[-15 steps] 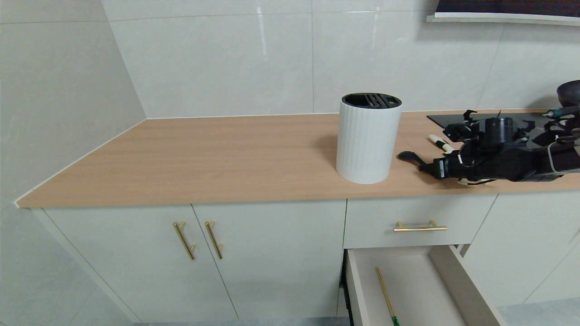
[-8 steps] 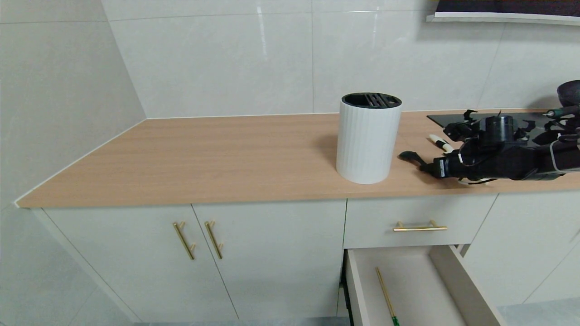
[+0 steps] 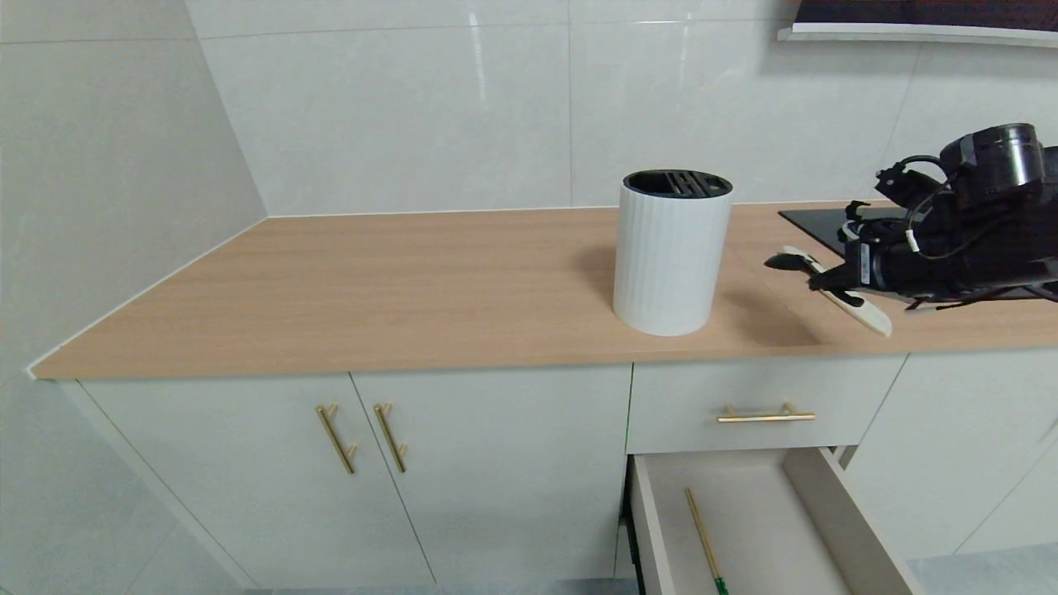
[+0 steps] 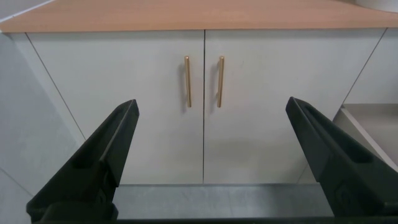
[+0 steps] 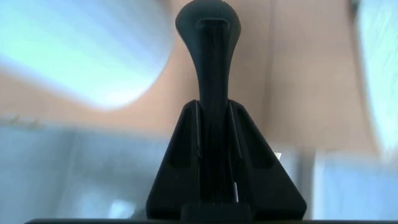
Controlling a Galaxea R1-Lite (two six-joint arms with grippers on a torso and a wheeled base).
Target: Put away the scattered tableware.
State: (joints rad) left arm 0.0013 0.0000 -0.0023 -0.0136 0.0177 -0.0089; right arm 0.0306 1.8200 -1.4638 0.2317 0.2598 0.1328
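Note:
My right gripper (image 3: pixel 792 264) hangs above the wooden countertop (image 3: pixel 413 289), right of the white ribbed utensil holder (image 3: pixel 671 256) with its black slotted top. It is shut on a black utensil with a rounded end, above a long cream-white one (image 3: pixel 866 315) that slants down toward the counter's front edge. In the right wrist view the black fingers (image 5: pixel 209 74) are clamped on the black utensil, and a white sliver peeks beside them. My left gripper (image 4: pixel 211 109) is low in front of the cabinet doors (image 4: pixel 205 93), open with nothing between its fingers.
A drawer (image 3: pixel 814 512) below the counter stands pulled out, with a gold chopstick (image 3: pixel 702 537) with a green tip lying inside. A black cooktop (image 3: pixel 814 220) sits at the counter's right end. The counter's left half is bare wood up to the tiled wall.
The right gripper rose off the counter and shifted slightly right, lifting the black utensil. The holder and drawer stayed put.

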